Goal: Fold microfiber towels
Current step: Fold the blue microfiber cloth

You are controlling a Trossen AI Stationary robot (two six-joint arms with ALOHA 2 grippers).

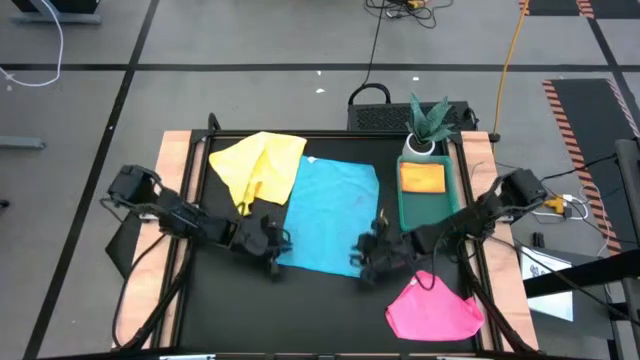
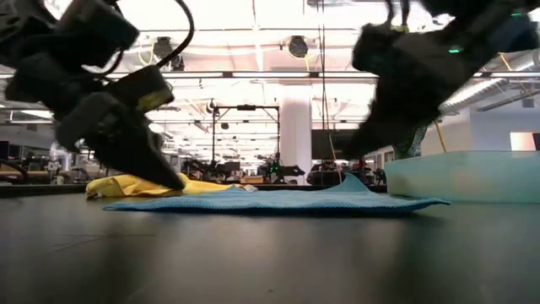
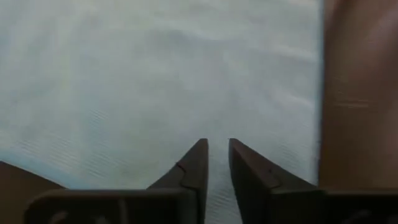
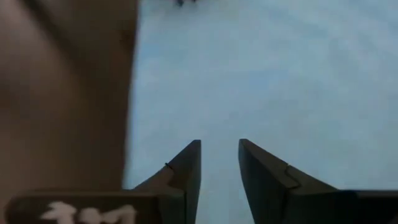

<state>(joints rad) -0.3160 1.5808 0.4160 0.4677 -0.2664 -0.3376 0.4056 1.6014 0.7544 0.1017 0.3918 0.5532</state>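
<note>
1. Light blue towel (image 1: 330, 215) lies flat mid-frame, yellow towel (image 1: 258, 165) bunched upper left, pink towel (image 1: 433, 308) lower right.
2. Left gripper (image 1: 272, 262) and right gripper (image 1: 366, 268) sit at the blue towel's lower corners, jaws slightly apart, gripping nothing.

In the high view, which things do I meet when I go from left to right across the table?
left gripper → yellow towel → light blue towel → right gripper → green tray, with the pink towel nearer the front edge.
</note>
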